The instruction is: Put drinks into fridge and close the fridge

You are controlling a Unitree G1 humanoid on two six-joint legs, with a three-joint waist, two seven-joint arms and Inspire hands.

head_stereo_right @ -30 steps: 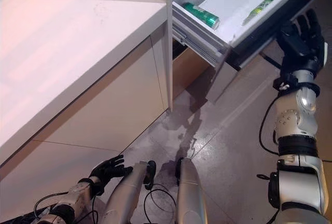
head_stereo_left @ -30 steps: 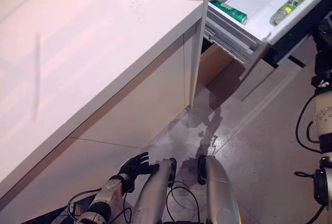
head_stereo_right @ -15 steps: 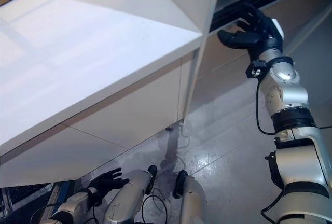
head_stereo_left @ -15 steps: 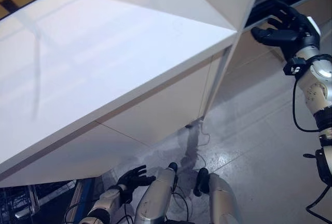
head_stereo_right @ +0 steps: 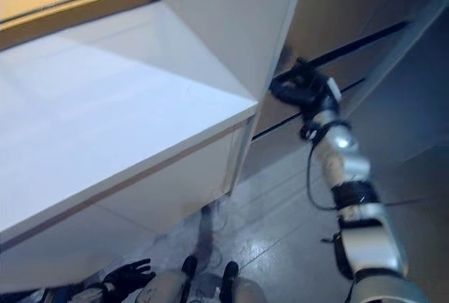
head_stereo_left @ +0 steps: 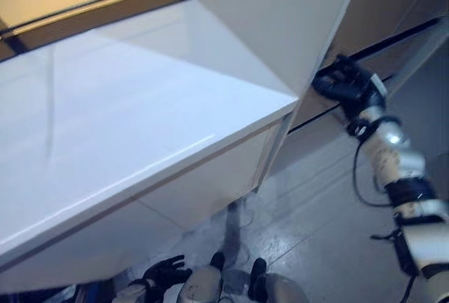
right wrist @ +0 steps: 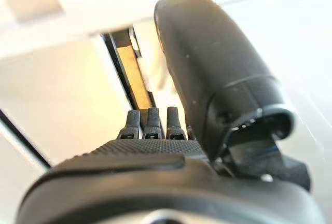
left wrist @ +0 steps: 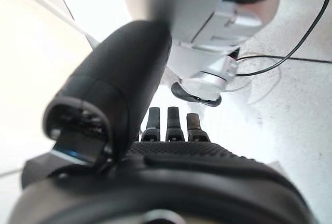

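Observation:
The fridge's grey drawer fronts (head_stereo_left: 393,8) stand flush to the right of the white counter, with a dark seam (head_stereo_left: 400,35) between them. My right hand (head_stereo_left: 351,87) is raised against the drawer front at that seam, beside the white side panel (head_stereo_left: 280,29). In the right wrist view its fingers (right wrist: 149,125) are straight and rest on the pale front by a dark gap, holding nothing. My left hand (head_stereo_left: 165,273) hangs low by the floor, fingers spread and empty. It also shows in the left wrist view (left wrist: 171,167).
A long white counter (head_stereo_left: 140,128) with cabinet fronts below fills the left and middle. A tall white panel rises at its right end, next to the fridge. Grey glossy floor (head_stereo_left: 330,205) lies in front of the fridge.
One second ago the drawer stood open with green drinks in it. Now its front is flush and my right hand is on it. The camera has tilted up and shifted.

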